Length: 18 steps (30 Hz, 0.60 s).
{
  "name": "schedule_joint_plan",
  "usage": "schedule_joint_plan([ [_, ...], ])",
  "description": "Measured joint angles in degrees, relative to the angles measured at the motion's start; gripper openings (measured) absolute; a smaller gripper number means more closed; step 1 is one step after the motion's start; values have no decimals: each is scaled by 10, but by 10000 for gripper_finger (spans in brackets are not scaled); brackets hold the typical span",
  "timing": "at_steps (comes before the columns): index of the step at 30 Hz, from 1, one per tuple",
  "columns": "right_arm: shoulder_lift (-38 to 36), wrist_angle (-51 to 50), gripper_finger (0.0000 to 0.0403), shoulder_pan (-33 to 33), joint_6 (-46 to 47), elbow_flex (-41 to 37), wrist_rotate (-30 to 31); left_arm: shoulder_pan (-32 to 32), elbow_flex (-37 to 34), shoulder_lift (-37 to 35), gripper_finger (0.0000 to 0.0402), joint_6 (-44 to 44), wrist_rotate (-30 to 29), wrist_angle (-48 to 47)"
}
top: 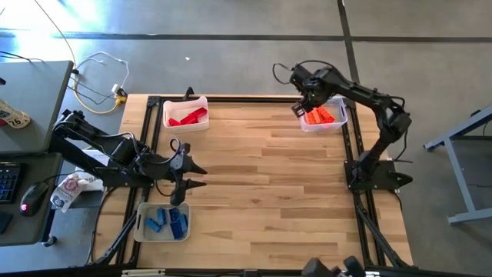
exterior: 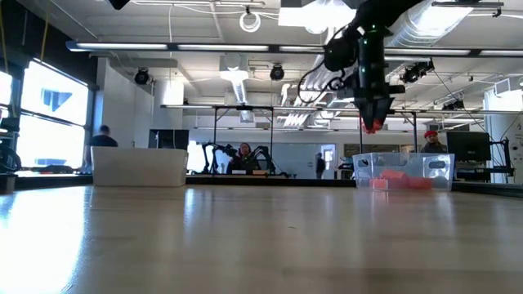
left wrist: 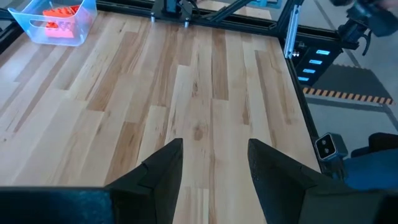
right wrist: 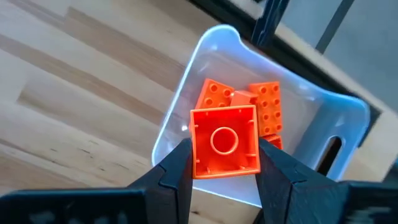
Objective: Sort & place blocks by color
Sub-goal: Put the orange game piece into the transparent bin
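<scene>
Orange block point(right wrist: 224, 140) clenched by right gripper point(right wrist: 224, 163) (hollow underside visible only wrist-side); left gripper point(left wrist: 213, 163) released.

This is a robotics lab or industrial workshop. Exposed ducts point(exterior: 327, 77) and strip lights point(exterior: 196, 46) run under an open ceiling, the floor point(top: 231, 46) is bare concrete, other robot arms point(exterior: 214, 153) stand on benches behind, and a desk with a mouse point(top: 28, 201) sits beside the wooden table point(top: 261, 177).

Three whitish trays point(top: 185, 113) on wooden table point(top: 261, 185)
</scene>
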Motion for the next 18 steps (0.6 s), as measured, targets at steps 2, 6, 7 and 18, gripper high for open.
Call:
schedule_joint_plan([
  [2, 12, -1, 111, -15, 0, 0, -16, 0, 0, 0, 168, 1, 0, 0],
  [6, 41, -5, 111, -39, 0, 0, -46, 0, 0, 0, 168, -1, 0, 0],
  [7, 48, -5, 111, -43, 0, 0, -53, 0, 0, 0, 168, -2, 0, 0],
  [18, 80, -2, 183, -58, -5, 0, -14, 0, 0, 0, 168, -3, 0, 0],
])
